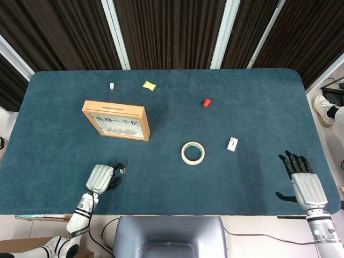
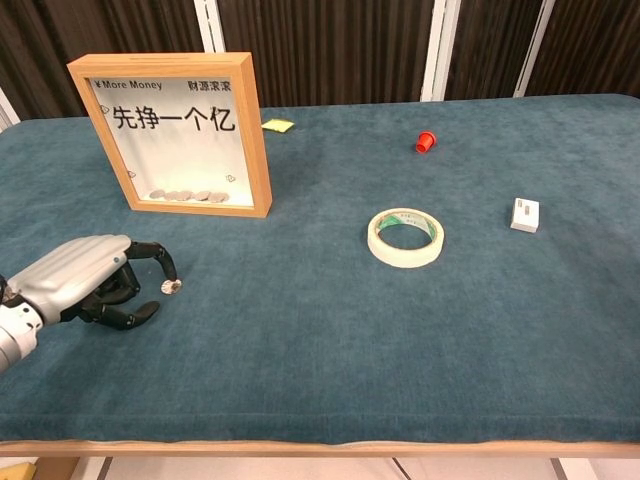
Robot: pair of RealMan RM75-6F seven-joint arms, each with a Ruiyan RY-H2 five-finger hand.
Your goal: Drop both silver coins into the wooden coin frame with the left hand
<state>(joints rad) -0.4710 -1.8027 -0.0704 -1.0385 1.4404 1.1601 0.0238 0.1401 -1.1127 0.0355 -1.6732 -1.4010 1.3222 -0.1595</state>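
Observation:
A wooden coin frame (image 2: 258,140) stands upright at the left of the blue table, with several silver coins lying along its bottom behind the glass; from the head view it shows as (image 1: 114,108). One silver coin (image 2: 171,287) (image 1: 123,171) lies on the cloth in front of it. My left hand (image 2: 85,278) (image 1: 101,179) rests low beside this coin, fingers curled, one fingertip touching the coin's top while the thumb stays apart below. I see no second loose coin. My right hand (image 1: 305,185) is held above the table near the front right edge, fingers spread and empty.
A roll of tape (image 2: 406,237) (image 1: 193,153) lies mid-table. A white block (image 2: 524,214) sits to its right, a red cap (image 2: 426,142) further back. A yellow scrap (image 2: 278,125) and a thin white-tipped stick (image 1: 112,88) lie behind the frame.

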